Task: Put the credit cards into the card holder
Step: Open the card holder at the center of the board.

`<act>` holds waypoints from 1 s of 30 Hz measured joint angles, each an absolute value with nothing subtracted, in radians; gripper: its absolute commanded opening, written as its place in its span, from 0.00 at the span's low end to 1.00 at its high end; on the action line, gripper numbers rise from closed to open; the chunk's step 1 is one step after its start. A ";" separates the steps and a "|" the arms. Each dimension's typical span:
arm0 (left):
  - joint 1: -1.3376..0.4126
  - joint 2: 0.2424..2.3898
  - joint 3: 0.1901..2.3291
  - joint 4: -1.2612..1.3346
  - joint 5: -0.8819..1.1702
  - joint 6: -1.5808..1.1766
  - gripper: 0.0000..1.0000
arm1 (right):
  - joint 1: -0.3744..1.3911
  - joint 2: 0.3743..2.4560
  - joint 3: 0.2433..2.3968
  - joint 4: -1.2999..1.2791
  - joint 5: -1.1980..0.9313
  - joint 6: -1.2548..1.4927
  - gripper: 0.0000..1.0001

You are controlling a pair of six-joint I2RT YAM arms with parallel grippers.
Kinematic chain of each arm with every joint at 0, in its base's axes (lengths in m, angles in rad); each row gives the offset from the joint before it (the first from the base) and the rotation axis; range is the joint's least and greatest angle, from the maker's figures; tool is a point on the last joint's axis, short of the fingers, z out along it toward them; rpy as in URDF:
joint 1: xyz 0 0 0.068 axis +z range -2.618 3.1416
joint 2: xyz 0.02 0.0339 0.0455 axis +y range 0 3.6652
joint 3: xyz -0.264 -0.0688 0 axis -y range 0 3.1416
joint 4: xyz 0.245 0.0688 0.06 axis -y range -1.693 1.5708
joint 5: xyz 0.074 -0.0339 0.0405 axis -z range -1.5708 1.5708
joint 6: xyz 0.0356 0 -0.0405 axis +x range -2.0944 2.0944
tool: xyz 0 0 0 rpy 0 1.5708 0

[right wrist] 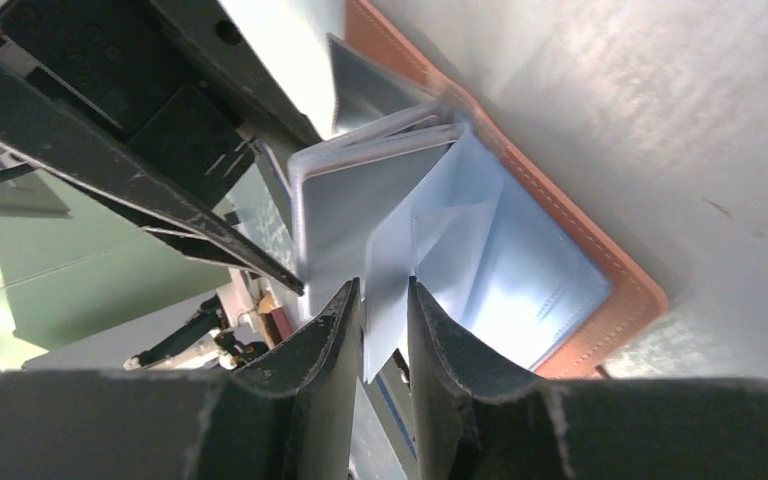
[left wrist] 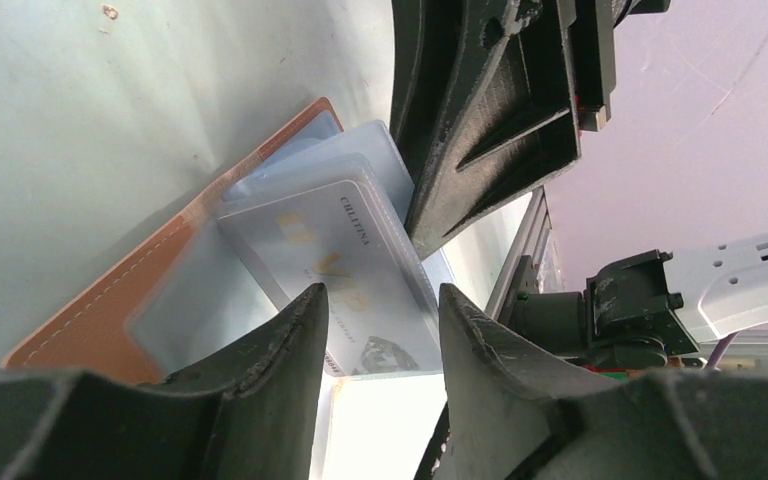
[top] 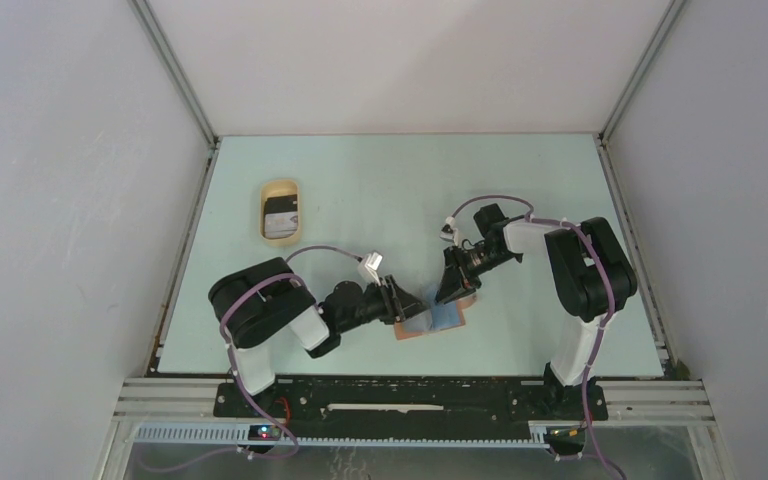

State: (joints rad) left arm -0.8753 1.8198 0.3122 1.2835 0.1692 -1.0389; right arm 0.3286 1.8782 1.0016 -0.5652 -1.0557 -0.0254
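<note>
While both arms meet over the open card holder (top: 438,318) near the worktop's (top: 380,180) front, other cards (top: 282,218) sit in the tray (top: 263,205).
Left end effector (left wrist: 382,300) straddles a glossy pale card (left wrist: 330,240) over stitched leather, grip unclear; right end effector (right wrist: 382,290) has a thin blue pocket flap (right wrist: 398,235) between its parted fingers, likely to hold the slot open.

Two claws (top: 401,300) (top: 453,287), one card holder (top: 440,320), one tray (top: 263,210), credit cards (left wrist: 330,250) uncountable.

Your left arm (top: 260,303) and right arm (top: 588,268) have black joint housings and white link covers. A purple cable (top: 310,249) runs along each. Your gripper fingers (left wrist: 260,390) are black, ribbed, with pale scuffing on the edges.
</note>
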 measured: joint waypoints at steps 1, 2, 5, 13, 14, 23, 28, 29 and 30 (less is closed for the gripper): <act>-0.875 1.820 0.310 1.285 0.169 -1.040 0.49 | 0.329 1.878 1.002 -0.565 -1.042 -0.028 0.32; -0.875 1.820 0.308 1.288 0.169 -1.040 0.49 | 0.329 1.877 1.002 -0.565 -1.024 -0.031 0.32; -0.873 1.820 0.301 1.296 0.169 -1.044 0.48 | 0.329 1.869 1.002 -0.566 -0.966 -0.041 0.29; -0.871 1.814 0.282 1.303 0.165 -1.069 0.48 | 0.349 1.848 1.004 -0.567 -0.873 -0.055 0.06; -0.870 1.809 0.277 1.298 0.163 -1.072 0.48 | 0.353 1.845 1.004 -0.567 -0.864 -0.056 0.05; -0.864 1.745 0.262 1.184 0.135 -1.077 0.49 | 0.353 1.796 1.004 -0.576 -0.826 -0.058 0.02; -0.862 1.721 0.262 1.093 0.115 -1.081 0.49 | 0.343 1.788 1.004 -0.576 -0.817 -0.059 0.05; -0.862 1.711 0.262 1.079 0.110 -1.081 0.49 | 0.342 1.788 1.004 -0.576 -0.817 -0.059 0.06; -0.862 1.698 0.262 1.059 0.103 -1.080 0.50 | 0.341 1.788 1.004 -0.575 -0.817 -0.059 0.07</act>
